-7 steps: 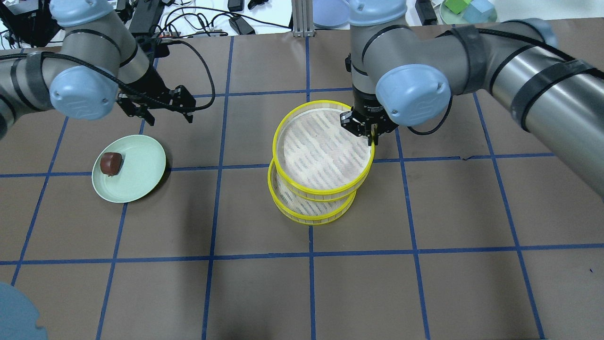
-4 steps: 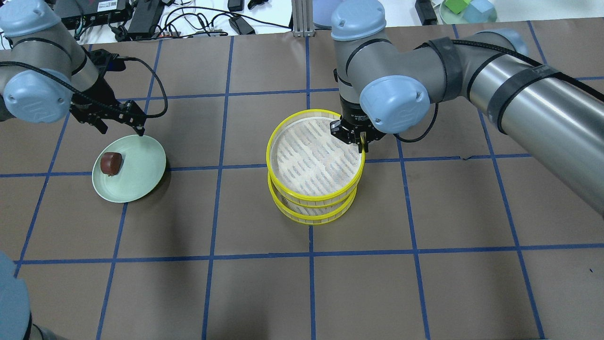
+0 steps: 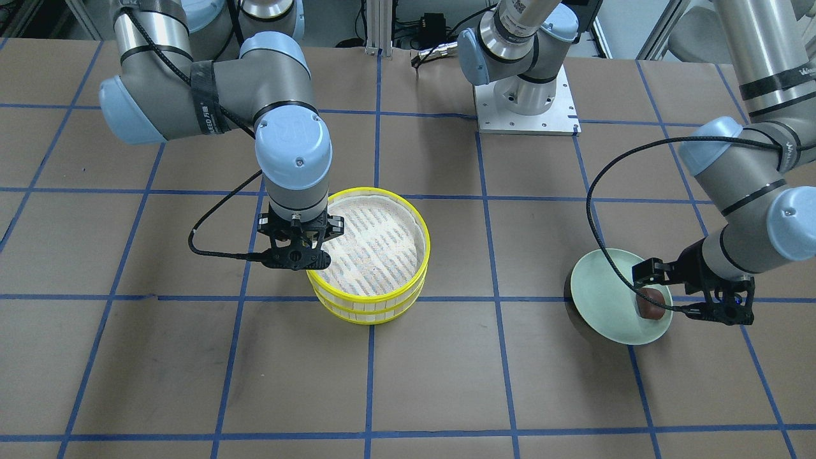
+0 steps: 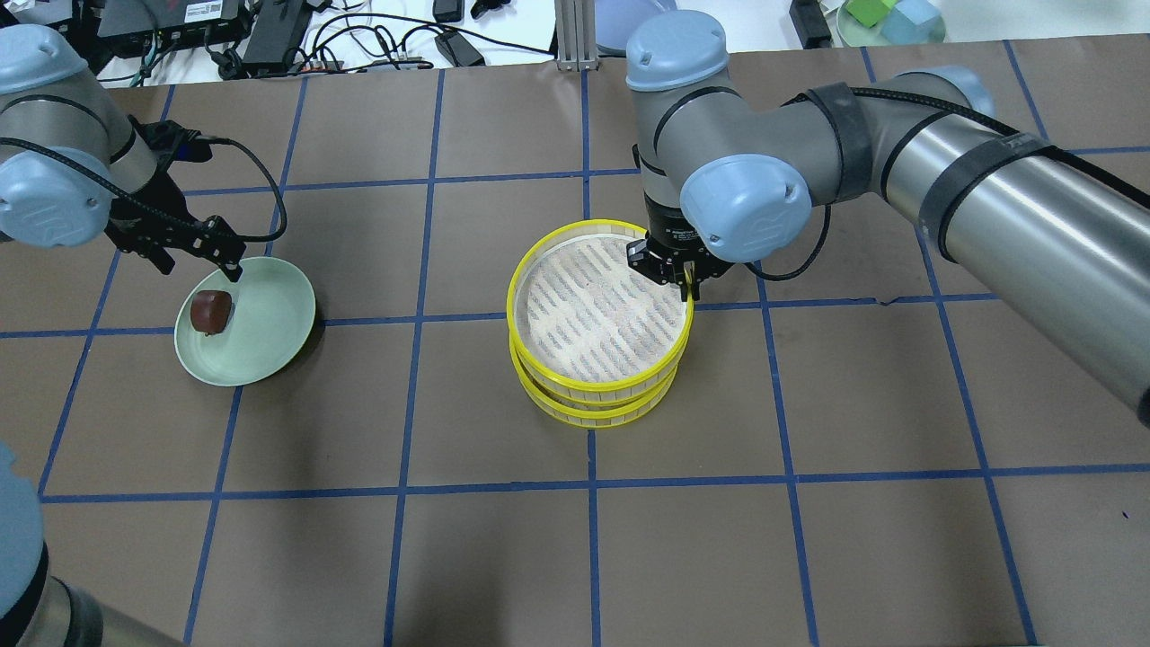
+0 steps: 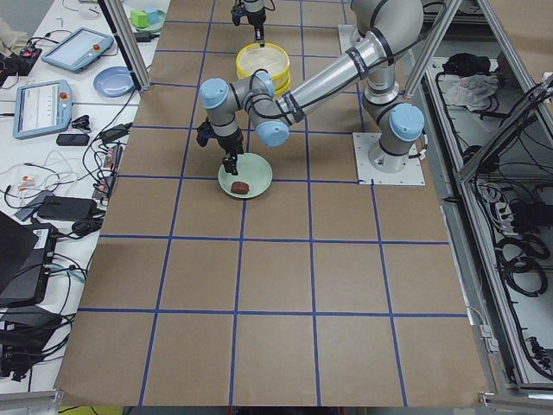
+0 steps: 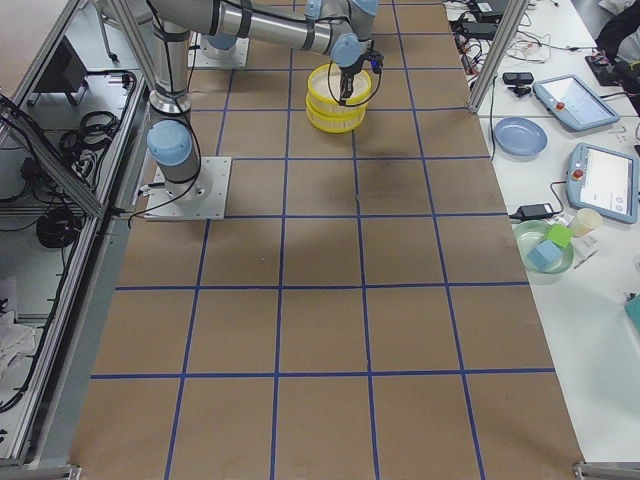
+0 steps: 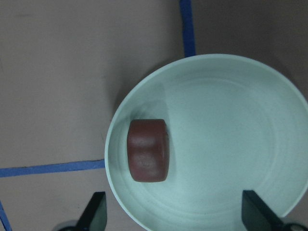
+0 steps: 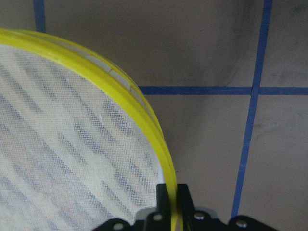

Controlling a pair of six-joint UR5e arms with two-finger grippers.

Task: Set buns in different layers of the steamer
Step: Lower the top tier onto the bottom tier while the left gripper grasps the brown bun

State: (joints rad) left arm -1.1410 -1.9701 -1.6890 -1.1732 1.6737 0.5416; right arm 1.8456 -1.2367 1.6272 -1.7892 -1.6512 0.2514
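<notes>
Two steamer layers stacked mid-table, one bun on a plate.
On the table (image 4: pixel 809 539), the upper layer (image 4: pixel 588 223) sits over the lower layer (image 4: pixel 593 420), slightly offset. The reddish-brown bun (image 4: pixel 211 311) lies on the pale green plate (image 4: pixel 269 332). The right claw (image 4: pixel 688 288) pinches the upper layer's rim; the left claw (image 4: pixel 201 267) is spread above the bun.

Stacking the upper layer (image 4: pixel 509 301) on the lower layer (image 4: pixel 593 420) near the middle of the table (image 4: pixel 809 539). Showing the plate (image 4: pixel 269 332) well apart on the robot's left, carrying the bun (image 4: pixel 211 312) in its left part. Hanging the left gripper (image 4: pixel 203 270) above the bun. Pinching the upper layer's right rim with the right gripper (image 4: pixel 687 289).
</notes>
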